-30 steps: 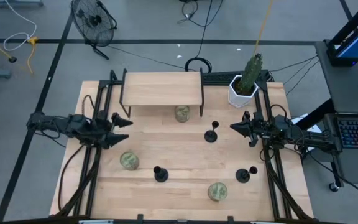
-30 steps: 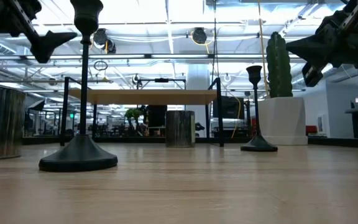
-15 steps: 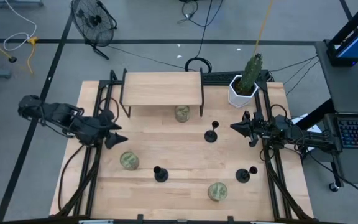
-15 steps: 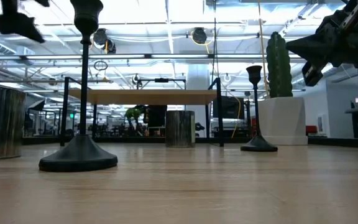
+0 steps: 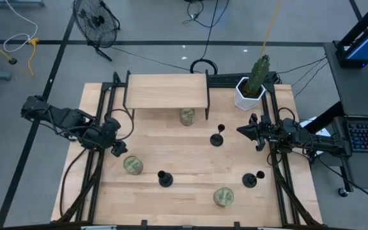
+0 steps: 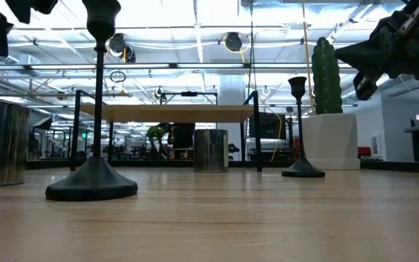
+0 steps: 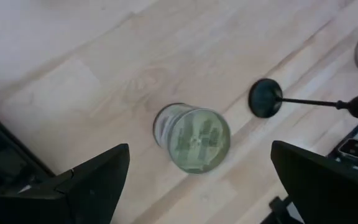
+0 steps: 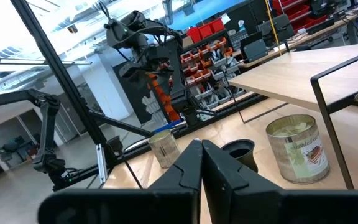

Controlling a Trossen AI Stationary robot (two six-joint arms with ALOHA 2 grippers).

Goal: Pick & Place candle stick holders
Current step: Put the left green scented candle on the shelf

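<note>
Three black candle stick holders stand upright on their round bases on the wooden table: one at mid-table (image 5: 217, 137), one near the front (image 5: 165, 178), one at the front right (image 5: 251, 179). My left gripper (image 5: 117, 147) is open and empty above the left side of the table. It points down, over a greenish-gold tin (image 7: 194, 137), with the front holder (image 7: 266, 98) beyond it. My right gripper (image 5: 246, 131) hovers shut and empty to the right of the mid-table holder, whose cup top (image 8: 238, 149) shows just past its fingers.
Three greenish-gold tins stand at the left (image 5: 132, 165), the front (image 5: 223, 196) and under the wooden riser shelf (image 5: 187, 115). The shelf (image 5: 167, 91) spans the back. A white pot with a cactus (image 5: 251, 89) stands at the back right. Black frame rails (image 5: 280, 172) run along both sides.
My left gripper has moved from beside the shelf's left leg toward the table's near edge. It has tipped downward and now hangs over the left tin. The holders and tins have stayed in place.
</note>
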